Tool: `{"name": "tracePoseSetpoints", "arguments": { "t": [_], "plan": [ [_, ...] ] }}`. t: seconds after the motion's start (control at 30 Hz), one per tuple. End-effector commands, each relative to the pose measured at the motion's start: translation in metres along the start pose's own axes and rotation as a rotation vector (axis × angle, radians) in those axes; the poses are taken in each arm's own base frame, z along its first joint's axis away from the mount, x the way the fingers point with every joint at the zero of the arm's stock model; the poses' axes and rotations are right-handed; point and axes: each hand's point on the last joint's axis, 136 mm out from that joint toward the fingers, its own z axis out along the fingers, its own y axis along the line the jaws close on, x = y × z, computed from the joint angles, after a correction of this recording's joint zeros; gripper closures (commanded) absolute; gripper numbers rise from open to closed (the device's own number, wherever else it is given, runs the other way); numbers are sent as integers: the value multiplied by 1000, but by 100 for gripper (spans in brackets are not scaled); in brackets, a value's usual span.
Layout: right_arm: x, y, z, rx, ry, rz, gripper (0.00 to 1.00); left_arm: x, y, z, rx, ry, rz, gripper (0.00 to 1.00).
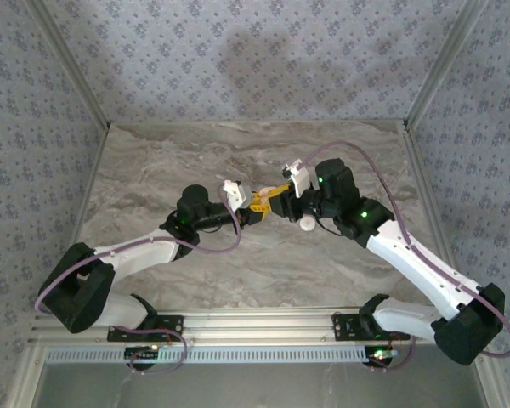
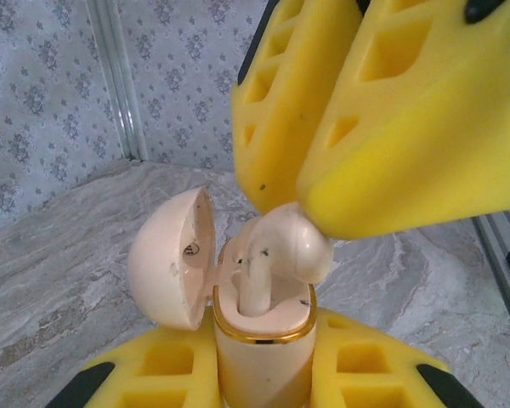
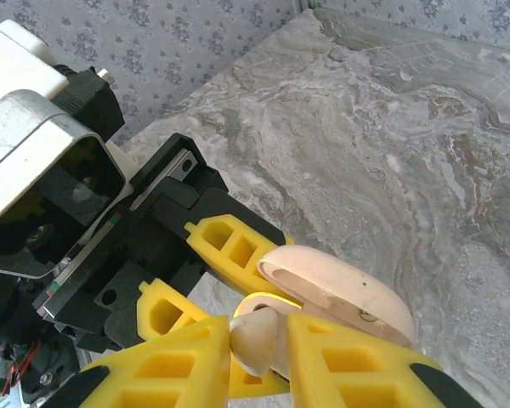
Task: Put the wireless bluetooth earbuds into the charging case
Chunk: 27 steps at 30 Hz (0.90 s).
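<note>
Left gripper (image 2: 259,374) is clamped on the cream, egg-shaped plastic charging case with a gold rim (image 2: 257,353). One yellow finger sits on each side of the case body, both touching it. The case is upright and lifted off the grey marble-pattern table (image 1: 153,170), mid-table between the two arms.

The rounded cream lid (image 2: 170,259) is hinged open and swung to the left in the left wrist view, with its hollow inside facing the case mouth. In the right wrist view the lid (image 3: 340,289) lies just right of the right arm's fingers.

Right gripper (image 3: 257,336) is pinching a small cream plastic wireless earbud (image 3: 253,344), with both yellow fingertips (image 3: 314,340) pressed on the bud and the jaws nearly together. From the left wrist view the right gripper (image 2: 302,208) comes in from the upper right, tilted, tips on the earbud's bulbous head (image 2: 293,246).

The earbud's stem points down into the case opening, inside the gold rim. Its head is above the rim and not seated flush.

From the top, both grippers meet tip to tip at table centre, left (image 1: 253,206) and right (image 1: 276,195).

A small white round piece (image 1: 307,223) sits just near the right wrist, on its near side. It's too small to tell what it is.
</note>
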Motion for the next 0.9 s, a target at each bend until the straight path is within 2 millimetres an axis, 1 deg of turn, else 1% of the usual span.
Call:
{"name": "tracePoseSetpoints", "arguments": {
  "t": [0.0, 0.17, 0.63, 0.87],
  "plan": [
    [-6, -13, -7, 79, -8, 7, 75, -38, -5, -2, 18, -89, 62, 83],
    [-10, -11, -6, 60, -27, 8, 74, -38, -6, -2, 19, -89, 60, 83],
    [-18, 0, 7, -2, -38, 1, 74, -39, -7, -3, 23, -92, 57, 83],
    [-14, -9, 6, 54, -19, 6, 70, -39, -7, -4, 21, -92, 59, 83]
  ]
}}
